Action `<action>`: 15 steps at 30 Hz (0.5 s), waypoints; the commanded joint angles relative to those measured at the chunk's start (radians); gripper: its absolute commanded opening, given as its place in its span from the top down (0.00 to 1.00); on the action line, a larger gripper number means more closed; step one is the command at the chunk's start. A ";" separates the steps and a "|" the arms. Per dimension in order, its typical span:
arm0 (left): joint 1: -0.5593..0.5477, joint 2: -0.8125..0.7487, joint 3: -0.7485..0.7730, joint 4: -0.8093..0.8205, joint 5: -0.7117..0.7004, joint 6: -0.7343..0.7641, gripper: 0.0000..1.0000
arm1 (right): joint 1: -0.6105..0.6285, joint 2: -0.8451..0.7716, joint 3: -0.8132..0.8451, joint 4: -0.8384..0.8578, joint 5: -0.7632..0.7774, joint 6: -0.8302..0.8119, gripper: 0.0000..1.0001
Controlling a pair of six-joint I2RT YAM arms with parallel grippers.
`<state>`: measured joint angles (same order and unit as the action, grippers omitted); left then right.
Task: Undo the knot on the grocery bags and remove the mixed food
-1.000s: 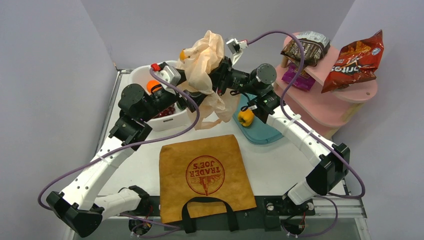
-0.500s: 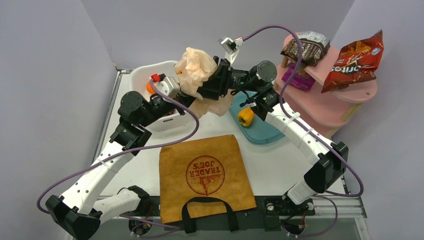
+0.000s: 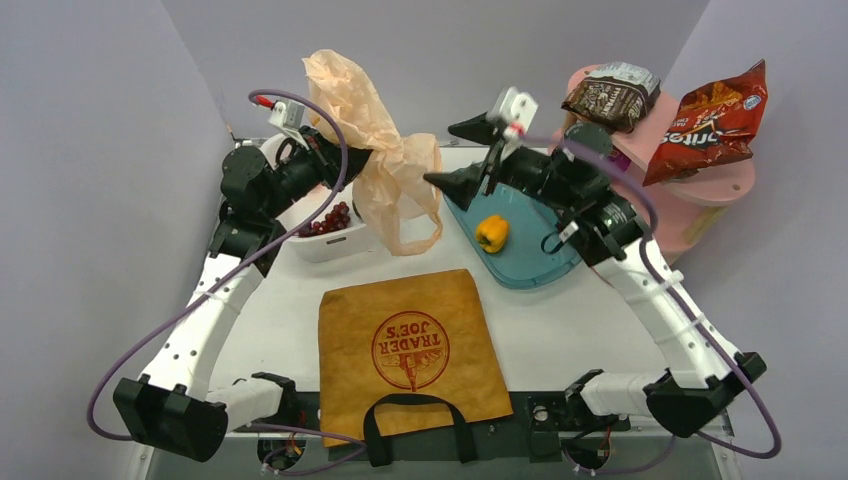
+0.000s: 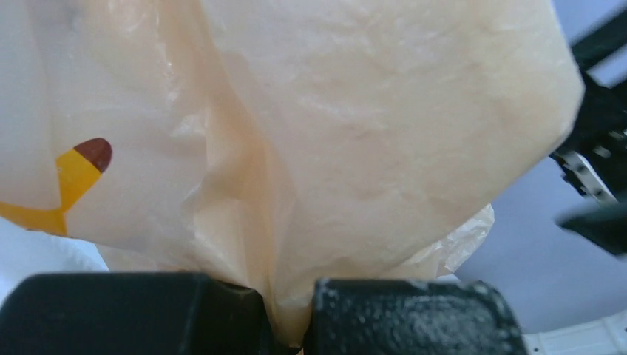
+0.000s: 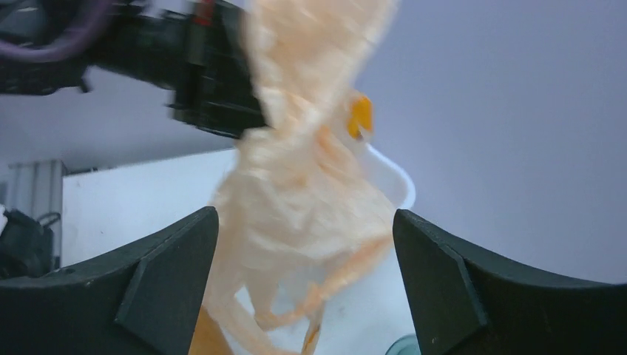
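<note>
The peach plastic bag point(image 3: 385, 170) hangs in the air over the back of the table, its loop handles dangling. My left gripper point(image 3: 345, 160) is shut on a bunch of it; in the left wrist view the film point(image 4: 333, 111) is pinched between the jaws of that gripper point(image 4: 288, 303). My right gripper point(image 3: 458, 153) stands open just right of the bag, apart from it; its wrist view shows the bag point(image 5: 303, 185) beyond the spread fingers point(image 5: 170, 274). The brown tote point(image 3: 410, 345) lies flat near the front edge. A yellow pepper point(image 3: 491, 233) sits in the teal tub point(image 3: 535, 265).
A white tub point(image 3: 325, 245) with dark red grapes point(image 3: 328, 220) stands under the left arm. On the pink shelf point(image 3: 690, 205) at the back right lie a red Doritos bag point(image 3: 705, 120) and a dark brown snack bag point(image 3: 610, 95).
The right gripper opened, let go of the plastic bag and drew back to the right. The left gripper shut on the bag and swung it to the left.
</note>
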<state>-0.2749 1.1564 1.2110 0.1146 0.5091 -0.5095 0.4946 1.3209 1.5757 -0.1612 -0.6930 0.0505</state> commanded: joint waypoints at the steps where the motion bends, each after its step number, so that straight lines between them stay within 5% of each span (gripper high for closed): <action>1: -0.012 0.030 0.044 0.031 0.075 -0.242 1.00 | 0.236 -0.090 -0.023 -0.073 0.194 -0.636 0.15; 6: -0.075 0.043 0.065 0.027 0.130 -0.318 1.00 | 0.380 -0.077 -0.108 -0.002 0.235 -0.962 0.10; 15: -0.136 0.040 0.069 0.086 0.455 -0.390 1.00 | 0.362 -0.021 -0.102 -0.203 0.322 -1.295 0.07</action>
<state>-0.4053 1.2118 1.2243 0.1200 0.7456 -0.8322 0.8867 1.3090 1.4563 -0.2539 -0.4484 -1.0241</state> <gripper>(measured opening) 0.012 0.922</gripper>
